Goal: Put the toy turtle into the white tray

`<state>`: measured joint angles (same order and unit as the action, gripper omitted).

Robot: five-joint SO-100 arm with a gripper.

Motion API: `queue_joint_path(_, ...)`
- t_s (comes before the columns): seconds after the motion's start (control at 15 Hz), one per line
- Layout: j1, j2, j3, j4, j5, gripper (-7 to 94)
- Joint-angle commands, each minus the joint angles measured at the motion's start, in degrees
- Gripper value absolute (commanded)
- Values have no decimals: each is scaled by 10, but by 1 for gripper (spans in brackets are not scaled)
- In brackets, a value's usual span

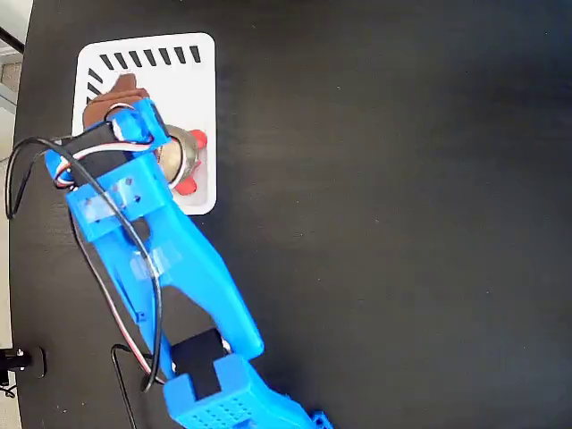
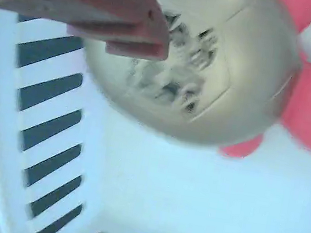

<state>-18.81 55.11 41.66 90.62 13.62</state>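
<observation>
The white tray (image 1: 201,85) lies at the upper left of the black table in the fixed view. The toy turtle (image 1: 186,154) is over the tray's right half, half hidden under the blue wrist, with its red legs sticking out. My gripper (image 1: 112,96), with reddish-brown fingers, is above the tray's upper left part, to the left of the turtle. In the wrist view the turtle's gold shell (image 2: 207,83) with its dark mark fills the top, blurred, and one finger (image 2: 101,9) crosses in front of it. The tray floor (image 2: 189,203) lies beneath. Whether the fingers hold the turtle does not show.
The blue arm (image 1: 170,259) runs from the bottom edge up to the tray, with black and white cables (image 1: 27,156) looping at its left. The table's left edge (image 1: 18,268) is close to the tray and arm.
</observation>
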Motion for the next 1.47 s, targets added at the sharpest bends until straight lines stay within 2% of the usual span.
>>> queue_joint_path(0.0, 10, 100, 4, -10, 6, 22)
queue_joint_path(0.13, 25, 139, 28, -29, -3, 0)
queue_joint_path(0.27, 52, 197, 67, -63, 27, 0)
queue_joint_path(0.4, 90, 306, 166, -138, 28, 0)
queue_joint_path(0.6, 147, 499, 387, -254, -16, 0)
queue_joint_path(0.8, 170, 670, 615, -321, -63, 0)
queue_joint_path(1.13, 177, 920, 965, -386, -91, 0)
queue_joint_path(1.4, 170, 1084, 1137, -351, -91, 0)
